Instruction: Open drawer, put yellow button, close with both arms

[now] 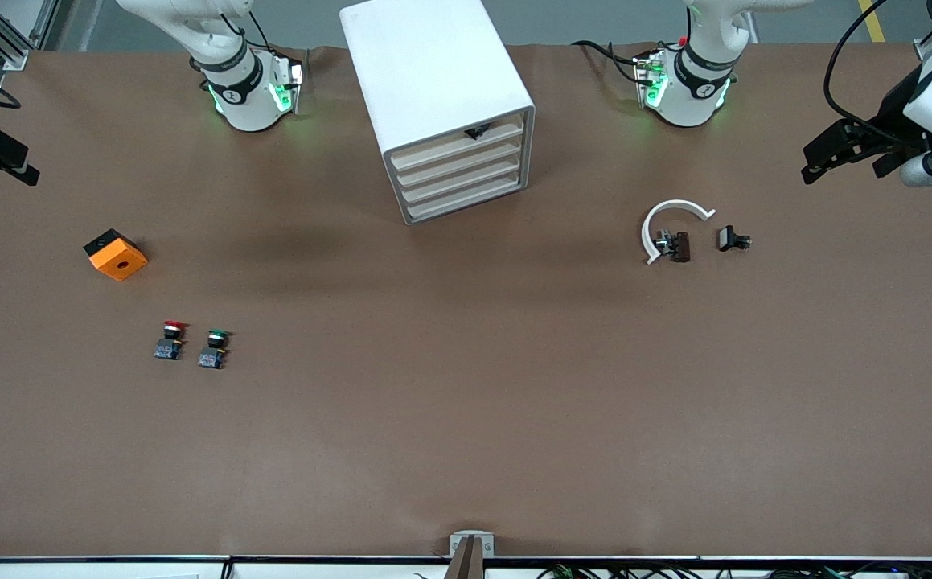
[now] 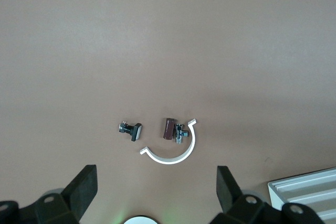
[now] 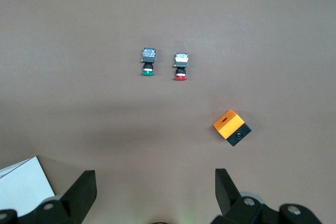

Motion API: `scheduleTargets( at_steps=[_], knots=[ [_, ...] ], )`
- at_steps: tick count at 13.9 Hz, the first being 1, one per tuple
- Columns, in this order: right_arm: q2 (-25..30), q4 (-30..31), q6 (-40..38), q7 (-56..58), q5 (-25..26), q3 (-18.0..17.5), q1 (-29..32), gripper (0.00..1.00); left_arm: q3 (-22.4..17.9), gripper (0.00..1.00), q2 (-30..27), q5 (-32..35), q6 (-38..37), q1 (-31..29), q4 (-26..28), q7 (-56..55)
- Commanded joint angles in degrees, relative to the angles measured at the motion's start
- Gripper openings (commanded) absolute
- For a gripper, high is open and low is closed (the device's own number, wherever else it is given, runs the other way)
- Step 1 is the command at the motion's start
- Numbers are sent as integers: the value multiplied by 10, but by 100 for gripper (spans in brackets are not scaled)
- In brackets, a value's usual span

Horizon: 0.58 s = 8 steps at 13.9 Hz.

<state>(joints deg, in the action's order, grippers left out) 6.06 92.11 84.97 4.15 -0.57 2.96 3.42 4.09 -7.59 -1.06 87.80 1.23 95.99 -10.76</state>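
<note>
1. right gripper (image 3: 155, 187): up over the right arm's end of the bench (image 1: 466, 418); jaws spread wide, holding and touching nothing; arm waits.
2. orange box (image 1: 116, 254) with a hole, lying on the bench.
3. red button (image 1: 170, 340) and green button (image 1: 214, 349): side by side, nearer the front camera than the orange box.
4. white cabinet (image 1: 425, 72): 4 shallow drawers, all shut. the drawer (image 1: 449, 145) is the topmost, with a small dark pull (image 1: 478, 131) at mid-front. it should be light, stiff and easy to slide; take it by the pull.
5. yellow button: not seen anywhere on the bench. going by its 2 siblings it would be small, light, hard and smooth-capped; best pinched across the square base block.
6. white half-ring (image 1: 671, 221) with a brown and chrome fitting (image 1: 675, 245) lying within it; a small black part (image 1: 731, 239) just beside.
7. left gripper (image 2: 156, 184): up over the left arm's end of the bench, above the half-ring; jaws spread wide, holding nothing.
</note>
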Motion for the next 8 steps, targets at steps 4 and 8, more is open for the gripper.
scheduleTargets(
  at_steps=[4, 8],
  knots=[
    [12, 10, 5, 7, -7, 3, -2, 100, -3, 100, 5, -3, -4, -6, -22, 6],
    [12, 10, 5, 7, -7, 3, -2, 100, -4, 100, 5, -2, -10, -6, -31, 5]
  ],
)
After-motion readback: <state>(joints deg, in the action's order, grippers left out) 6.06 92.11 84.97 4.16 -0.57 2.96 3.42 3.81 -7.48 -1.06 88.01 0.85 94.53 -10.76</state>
